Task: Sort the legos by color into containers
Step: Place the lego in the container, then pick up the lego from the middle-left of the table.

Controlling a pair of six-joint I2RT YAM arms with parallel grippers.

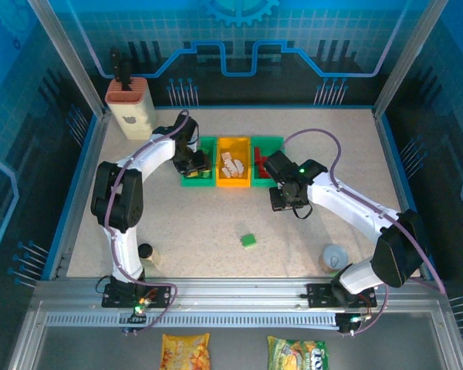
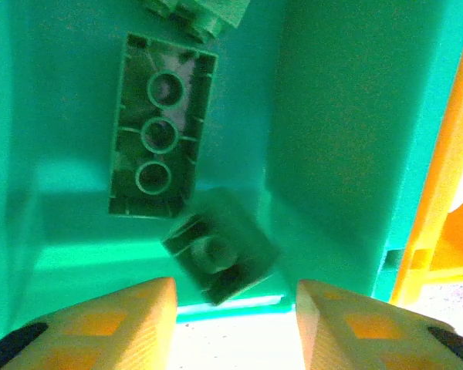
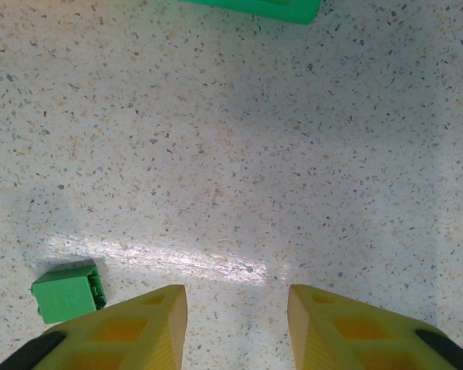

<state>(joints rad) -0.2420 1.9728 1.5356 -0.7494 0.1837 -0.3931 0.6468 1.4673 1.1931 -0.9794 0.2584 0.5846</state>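
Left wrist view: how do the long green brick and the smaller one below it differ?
The long green brick lies underside up, three round tubes showing; the smaller green brick is blurred, its face unclear. The long one sits roughly square to the bin wall; the smaller one sits skewed. The smaller looks lighter and is nearer the open left tool. Both are green, inside the green bin.
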